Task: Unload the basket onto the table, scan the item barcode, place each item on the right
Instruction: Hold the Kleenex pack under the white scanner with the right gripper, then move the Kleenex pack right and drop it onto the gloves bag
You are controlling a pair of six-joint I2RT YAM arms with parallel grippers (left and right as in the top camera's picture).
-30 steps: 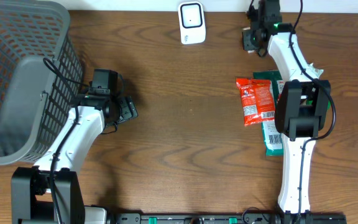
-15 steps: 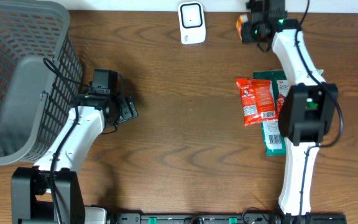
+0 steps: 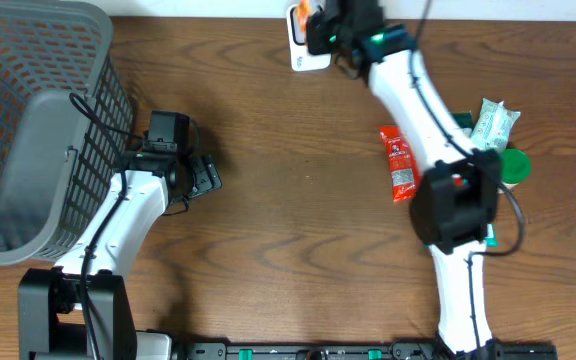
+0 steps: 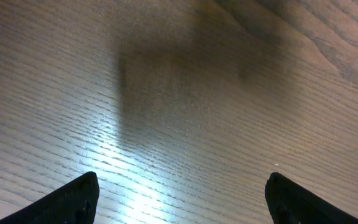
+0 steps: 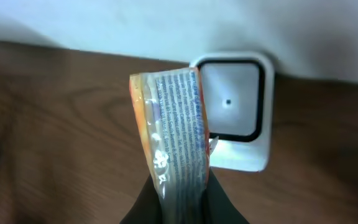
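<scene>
Now the step in hand is the presentation itself: the right gripper (image 3: 320,26) is clenched on the lower end of an orange packet (image 5: 171,140) and holds it upright at the far edge of the worktop (image 3: 298,230), just in front of the white scanner (image 5: 238,134). In the right wrist view the packet stands a little left of the scanner's dark-framed window, overlapping its left rim, with a face of fine print turned toward the camera. Whether a barcode sits on that face or on the hidden one cannot be told, nor whether the packet touches the scanner housing. From overhead only a sliver of orange (image 3: 304,12) shows beside the arm, over the scanner's upper left corner. The left gripper (image 3: 206,176) rests well apart, near the grey basket (image 3: 28,110), with its jaws spread wide and nothing between them; it plays no part at this stage. A red packet (image 3: 400,165) lies on the worktop to the right, presumably awaiting its turn. The next move, as I judge it, calls for a small shift of the packet toward the window's middle and a turn of the wrist, so that the coded face squarely meets the glass. The thin wrapper may flex or glare, so a steady hold should help the scanner read it.
</scene>
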